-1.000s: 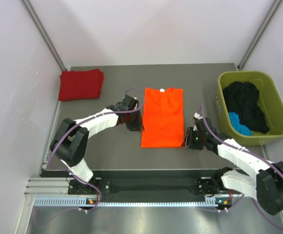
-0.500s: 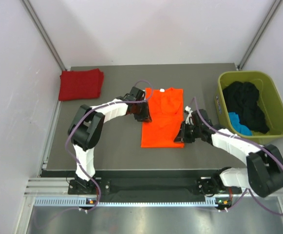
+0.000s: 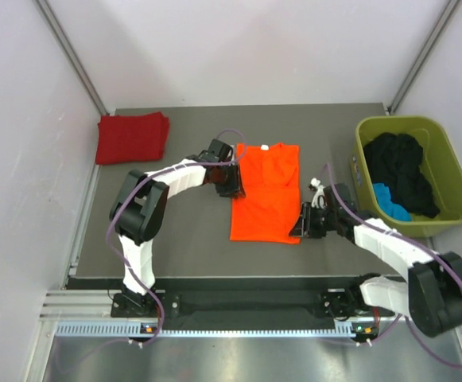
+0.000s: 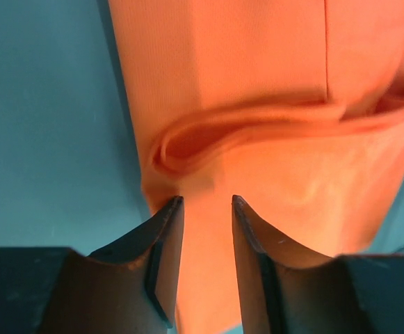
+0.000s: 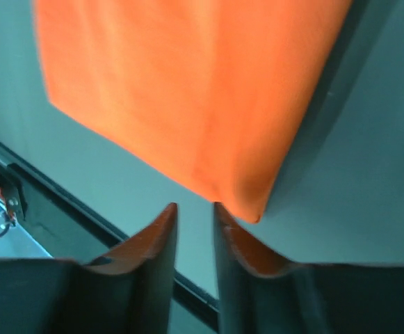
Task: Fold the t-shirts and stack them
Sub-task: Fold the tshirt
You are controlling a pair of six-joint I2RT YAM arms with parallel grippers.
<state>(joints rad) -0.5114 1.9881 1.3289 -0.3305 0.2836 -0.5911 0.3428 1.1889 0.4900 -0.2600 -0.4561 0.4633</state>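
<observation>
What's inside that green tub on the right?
Dark black clothes piled in the green tub, with a bright blue piece at their near edge. Anything beneath the pile is covered.

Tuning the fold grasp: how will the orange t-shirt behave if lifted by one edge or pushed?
Probably floppy: the orange t-shirt lies in thin layers, puckered into a soft ridge ahead of the left gripper. Lifted by one edge, it would likely drape and unfold. Pushed, it should wrinkle rather than slide.

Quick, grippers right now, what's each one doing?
Left gripper: barely apart over the bright orange fabric t-shirt; grip cannot be told.
Right gripper: slightly open, holding nothing.
</observation>
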